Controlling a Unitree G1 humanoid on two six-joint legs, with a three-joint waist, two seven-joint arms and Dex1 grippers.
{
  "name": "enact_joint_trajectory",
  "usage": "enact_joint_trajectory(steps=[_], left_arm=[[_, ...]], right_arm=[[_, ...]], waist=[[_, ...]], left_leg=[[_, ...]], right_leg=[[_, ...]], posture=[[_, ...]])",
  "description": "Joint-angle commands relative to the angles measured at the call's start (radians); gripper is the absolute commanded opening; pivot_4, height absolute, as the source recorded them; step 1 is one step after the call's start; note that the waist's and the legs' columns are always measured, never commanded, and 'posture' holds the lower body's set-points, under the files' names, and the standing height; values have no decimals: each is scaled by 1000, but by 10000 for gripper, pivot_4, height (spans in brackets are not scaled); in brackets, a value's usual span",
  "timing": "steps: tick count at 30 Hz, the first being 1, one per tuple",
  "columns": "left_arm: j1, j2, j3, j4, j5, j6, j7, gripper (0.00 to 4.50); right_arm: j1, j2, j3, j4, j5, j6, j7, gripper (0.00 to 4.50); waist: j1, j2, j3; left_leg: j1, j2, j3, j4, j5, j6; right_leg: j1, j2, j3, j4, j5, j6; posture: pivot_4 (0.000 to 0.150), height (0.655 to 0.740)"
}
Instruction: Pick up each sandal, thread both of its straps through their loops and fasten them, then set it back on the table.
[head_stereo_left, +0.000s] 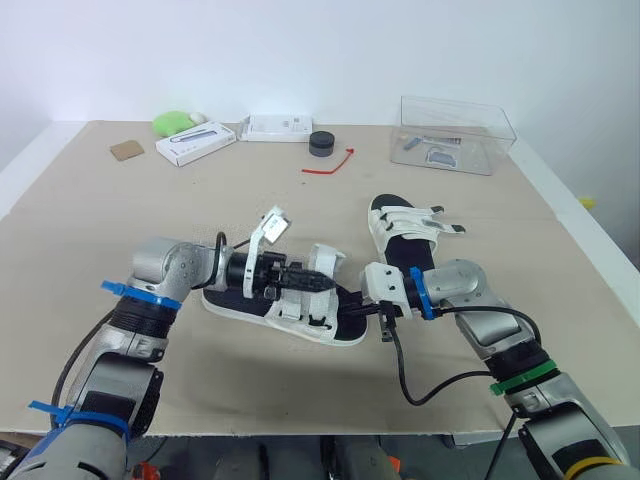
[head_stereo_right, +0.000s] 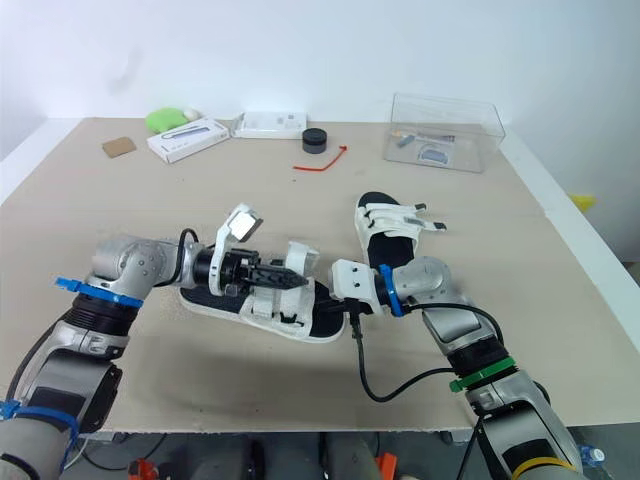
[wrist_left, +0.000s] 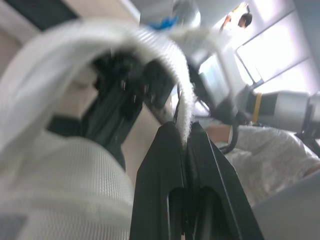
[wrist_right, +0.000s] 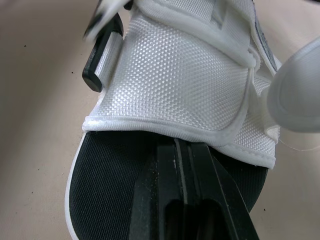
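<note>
The near sandal (head_stereo_left: 250, 310), white with a black footbed, lies in the middle of the table between my arms. My left gripper (head_stereo_left: 320, 284) reaches over it and is shut on the edge of one white strap (wrist_left: 186, 107). The sandal's other strap flap (head_stereo_left: 270, 228) sticks up loose. My right gripper (head_stereo_left: 352, 306) is shut, its fingertips (wrist_right: 175, 146) over the black footbed (wrist_right: 110, 180) at one end, just short of the white woven strap band (wrist_right: 170, 85). A second sandal (head_stereo_left: 405, 232) lies flat behind my right arm.
At the back stand a clear plastic box (head_stereo_left: 455, 135), a black round puck (head_stereo_left: 321, 143), a red cord (head_stereo_left: 330, 164), two white boxes (head_stereo_left: 195, 142) (head_stereo_left: 277, 127), a green object (head_stereo_left: 172, 122) and a brown square (head_stereo_left: 127, 150). The table's front edge (head_stereo_left: 300, 432) is close.
</note>
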Motion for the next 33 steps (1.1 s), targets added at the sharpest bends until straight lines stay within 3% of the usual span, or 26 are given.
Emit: enact_joint_trajectory(steps=[1, 22, 33], left_arm=[[-26, -5, 26, 4, -7, -17, -26, 303], [3, 10, -83, -11, 53, -29, -84, 303], [-82, -17, 8, 75, 34, -27, -90, 303]], right_arm=[[5, -13, 7, 31, -43, 19, -11, 0], [8, -13, 9, 33, -46, 13, -16, 0], [18, -19, 8, 31, -47, 4, -18, 0]], waist=[[-1, 0, 0], [-1, 0, 0], [-1, 0, 0]], left_leg=[[0, 0, 0, 0, 0, 0], [0, 0, 0, 0, 0, 0], [0, 0, 0, 0, 0, 0]], right_leg=[[0, 0, 0, 0, 0, 0], [0, 0, 0, 0, 0, 0], [0, 0, 0, 0, 0, 0]], posture=[[1500, 7400], [1500, 7400], [1500, 7400]])
